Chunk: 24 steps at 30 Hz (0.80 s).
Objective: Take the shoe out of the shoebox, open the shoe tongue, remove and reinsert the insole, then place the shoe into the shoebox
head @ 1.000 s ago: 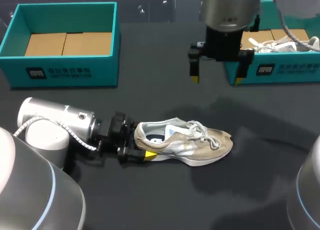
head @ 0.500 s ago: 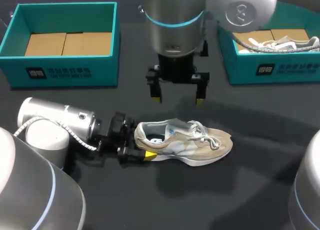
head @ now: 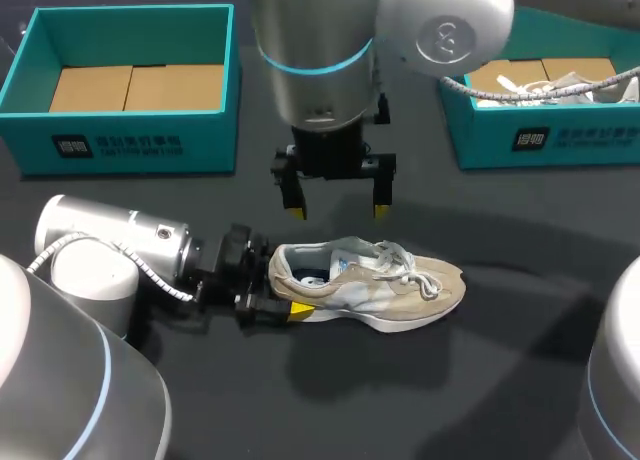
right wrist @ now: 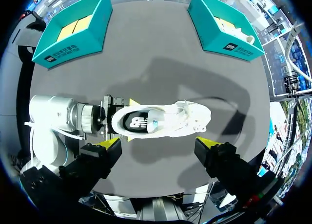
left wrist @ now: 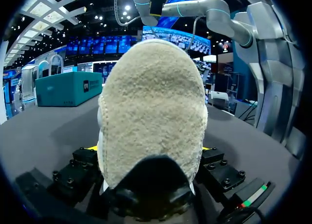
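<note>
- About midway between the worktop's front and back edges, left of its middle: grasping the shoe [head: 380,285] by the heel with the left gripper [head: 285,302], one finger on each side.
- From the left wrist, almost wholly blocked by the fuzzy heel, with only slivers of yellow beside it.
- From the head, just one yellow tip showing, the other hidden behind the heel.
- Above the shoe's opening and clear of it: right gripper [head: 339,212] released, fingers spread wide.
- Resting on its sole, toe toward the worktop's right edge, laces loose on top.
- Only from the right wrist, looking straight down: dark insole [right wrist: 134,121] plain inside the shoe and both left fingers flanking the heel. From the head, a mere glimpse of that insole.
- At the far left corner, a teal shoebox [head: 130,140] with a bare cardboard floor.
- At the far right corner, a second teal box [head: 560,135], partly covered by the right arm and cut off at the edge, with another shoe [head: 575,85] inside.
</note>
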### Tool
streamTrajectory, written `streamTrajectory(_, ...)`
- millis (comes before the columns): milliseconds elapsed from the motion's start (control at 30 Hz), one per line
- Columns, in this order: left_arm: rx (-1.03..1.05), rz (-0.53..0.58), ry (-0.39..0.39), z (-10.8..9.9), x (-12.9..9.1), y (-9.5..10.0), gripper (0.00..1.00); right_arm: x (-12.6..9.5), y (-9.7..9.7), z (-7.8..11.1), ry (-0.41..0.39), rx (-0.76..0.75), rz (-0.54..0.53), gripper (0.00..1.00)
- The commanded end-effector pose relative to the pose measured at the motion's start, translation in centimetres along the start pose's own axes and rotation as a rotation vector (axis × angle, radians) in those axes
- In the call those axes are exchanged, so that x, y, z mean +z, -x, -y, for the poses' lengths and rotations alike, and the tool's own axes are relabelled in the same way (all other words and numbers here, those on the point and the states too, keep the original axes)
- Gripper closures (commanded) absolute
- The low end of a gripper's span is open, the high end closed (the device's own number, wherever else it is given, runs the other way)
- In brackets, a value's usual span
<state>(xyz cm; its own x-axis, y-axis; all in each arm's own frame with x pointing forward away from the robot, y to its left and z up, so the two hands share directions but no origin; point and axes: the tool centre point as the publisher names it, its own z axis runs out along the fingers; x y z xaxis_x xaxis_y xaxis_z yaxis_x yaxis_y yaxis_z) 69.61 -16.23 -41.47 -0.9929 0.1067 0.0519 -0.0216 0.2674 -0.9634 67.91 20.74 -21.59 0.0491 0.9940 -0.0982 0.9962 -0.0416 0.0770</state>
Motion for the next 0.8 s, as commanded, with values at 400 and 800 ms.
streamTrajectory(400,0.000,0.001,0.001,-0.1,0.4,0.1,1.00,3.9,-3.6,1.8,0.052,0.308,0.250,0.00)
streamTrajectory(800,0.000,0.001,0.001,-0.1,0.4,0.1,1.00,6.0,-3.5,1.9,0.078,0.361,0.301,0.00)
